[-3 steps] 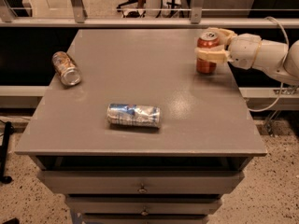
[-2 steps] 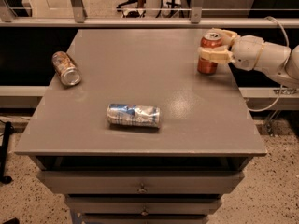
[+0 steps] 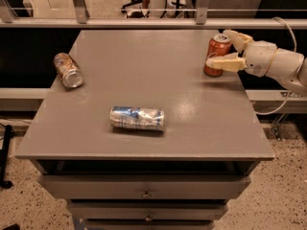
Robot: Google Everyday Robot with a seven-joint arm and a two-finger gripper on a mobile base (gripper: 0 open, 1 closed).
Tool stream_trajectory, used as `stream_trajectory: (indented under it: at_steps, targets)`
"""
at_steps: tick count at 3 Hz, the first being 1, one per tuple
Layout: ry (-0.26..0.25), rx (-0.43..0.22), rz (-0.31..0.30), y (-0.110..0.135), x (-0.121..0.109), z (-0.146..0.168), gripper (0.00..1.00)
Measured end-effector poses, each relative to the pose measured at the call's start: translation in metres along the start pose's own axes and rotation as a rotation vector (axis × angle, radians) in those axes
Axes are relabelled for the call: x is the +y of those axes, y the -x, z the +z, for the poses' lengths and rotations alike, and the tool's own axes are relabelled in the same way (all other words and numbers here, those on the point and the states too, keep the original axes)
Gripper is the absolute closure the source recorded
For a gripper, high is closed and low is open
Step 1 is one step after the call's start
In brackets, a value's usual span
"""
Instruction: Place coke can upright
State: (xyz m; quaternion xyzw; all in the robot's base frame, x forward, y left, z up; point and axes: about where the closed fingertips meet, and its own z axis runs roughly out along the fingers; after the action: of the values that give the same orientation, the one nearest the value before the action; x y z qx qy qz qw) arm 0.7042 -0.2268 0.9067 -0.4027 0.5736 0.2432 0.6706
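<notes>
There, by the grey table [image 3: 158, 80]'s right edge, the red-orange aluminium coke can [image 3: 217, 51] stood upright. The white gripper [image 3: 230, 50] flanked it, fingers spread apart.

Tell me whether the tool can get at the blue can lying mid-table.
Probably yes: the tool is at the upright coke can near the right edge of the table, and nothing stands between it and the blue can.

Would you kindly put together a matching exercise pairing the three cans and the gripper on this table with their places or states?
1. coke can
2. blue-and-silver can
3. brown-orange can
4. gripper

A. lying on its side, front middle
B. reaching in over the right edge, at the coke can
C. standing upright, far right
D. lying on its side, left edge

Pairs: 1-C, 2-A, 3-D, 4-B.
</notes>
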Motion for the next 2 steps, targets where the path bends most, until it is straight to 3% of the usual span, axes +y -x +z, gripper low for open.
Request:
stream_trajectory:
  at_steps: [1, 2]
  targets:
    - [0.001, 0.033, 0.012, 0.004, 0.004, -0.017, 0.0]
    - [-0.014, 0.079, -0.007, 0.023, 0.005, -0.058, 0.0]
